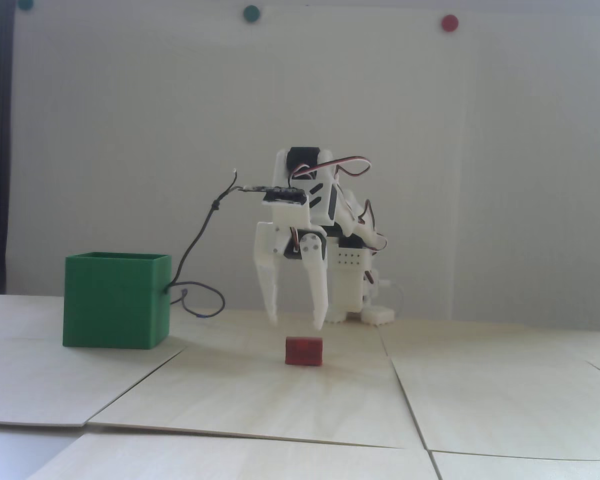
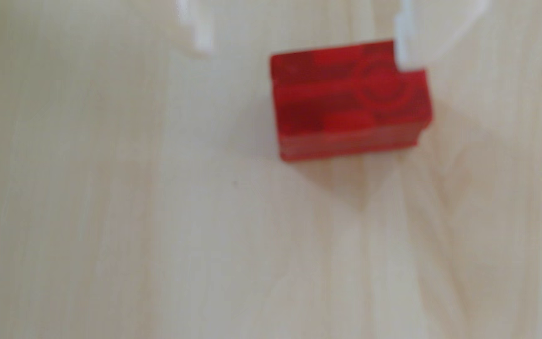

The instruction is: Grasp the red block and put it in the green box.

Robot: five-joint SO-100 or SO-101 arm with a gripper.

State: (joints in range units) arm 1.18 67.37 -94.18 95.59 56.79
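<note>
Hovering spread above the marked red block [image 1: 304,350], end effector [image 1: 297,322].

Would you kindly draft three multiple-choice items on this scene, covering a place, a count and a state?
1. In the fixed view, where does the green box stand relative to the red block?
A. To its left
B. To its right
C. On top of it

2. How many round dots show on the wall in the fixed view?
A. One
B. Three
C. Five

3. What is the gripper doing?
A. Shut on the block
B. Open above the block
C. Inside the box

Answers:
1. A, the box sits left of the block, apart from it.
2. B, two green dots and one red dot line the top edge.
3. B, its fingertips hang spread just above the block resting on the table.
</note>
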